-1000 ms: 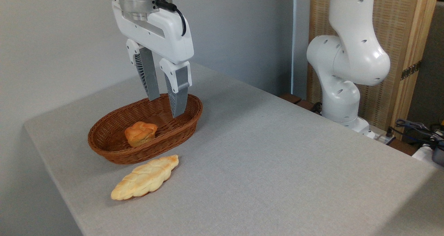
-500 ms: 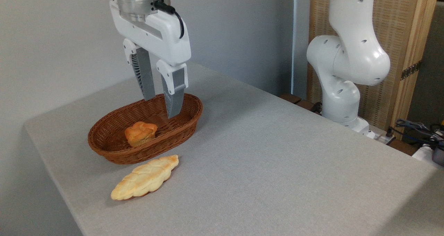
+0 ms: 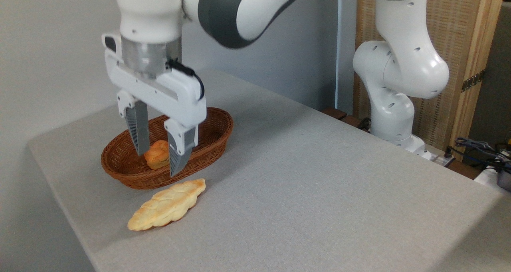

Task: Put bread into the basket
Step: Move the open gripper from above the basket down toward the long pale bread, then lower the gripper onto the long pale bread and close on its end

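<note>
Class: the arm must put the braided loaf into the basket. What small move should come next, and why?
Probably shift the open gripper forward and down over the bread: it hangs empty in front of the basket, and the loaf lies untouched on the table.

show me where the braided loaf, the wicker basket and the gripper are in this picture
braided loaf [image 3: 167, 205]: fixed camera view, middle of its top crust.
wicker basket [image 3: 217, 125]: fixed camera view, right end of the rim.
gripper [image 3: 159, 161]: fixed camera view, midway between its two open fingertips.
</note>
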You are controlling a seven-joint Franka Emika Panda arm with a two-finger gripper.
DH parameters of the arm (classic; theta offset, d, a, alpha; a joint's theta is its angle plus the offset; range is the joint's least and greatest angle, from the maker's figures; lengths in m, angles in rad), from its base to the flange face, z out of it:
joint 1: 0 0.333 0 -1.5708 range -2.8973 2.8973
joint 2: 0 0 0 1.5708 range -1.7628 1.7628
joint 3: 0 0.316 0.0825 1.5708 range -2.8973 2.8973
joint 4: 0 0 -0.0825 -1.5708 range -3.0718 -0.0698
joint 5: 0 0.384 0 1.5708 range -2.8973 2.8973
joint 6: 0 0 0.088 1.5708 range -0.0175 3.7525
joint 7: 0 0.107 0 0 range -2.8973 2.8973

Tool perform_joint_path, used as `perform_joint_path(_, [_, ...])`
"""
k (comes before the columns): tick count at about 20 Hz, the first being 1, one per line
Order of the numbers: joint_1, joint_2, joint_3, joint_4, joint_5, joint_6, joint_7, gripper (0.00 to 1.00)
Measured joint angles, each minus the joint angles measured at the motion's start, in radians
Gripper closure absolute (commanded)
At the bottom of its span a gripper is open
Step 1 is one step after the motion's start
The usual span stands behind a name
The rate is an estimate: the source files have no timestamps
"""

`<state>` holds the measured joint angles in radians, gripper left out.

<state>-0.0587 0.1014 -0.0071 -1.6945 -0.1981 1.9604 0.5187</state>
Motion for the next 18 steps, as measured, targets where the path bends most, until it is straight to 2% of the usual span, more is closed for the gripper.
perform_joint_path(7, [-0.001,0.064,-0.027,-0.070,-0.004,0.122,-0.137,0.00])
perform_joint_path(13, [-0.005,0.107,-0.095,-0.140,-0.004,0.203,-0.157,0.00])
perform_joint_path(18, [-0.001,0.111,-0.100,-0.171,-0.003,0.227,-0.158,0.00])
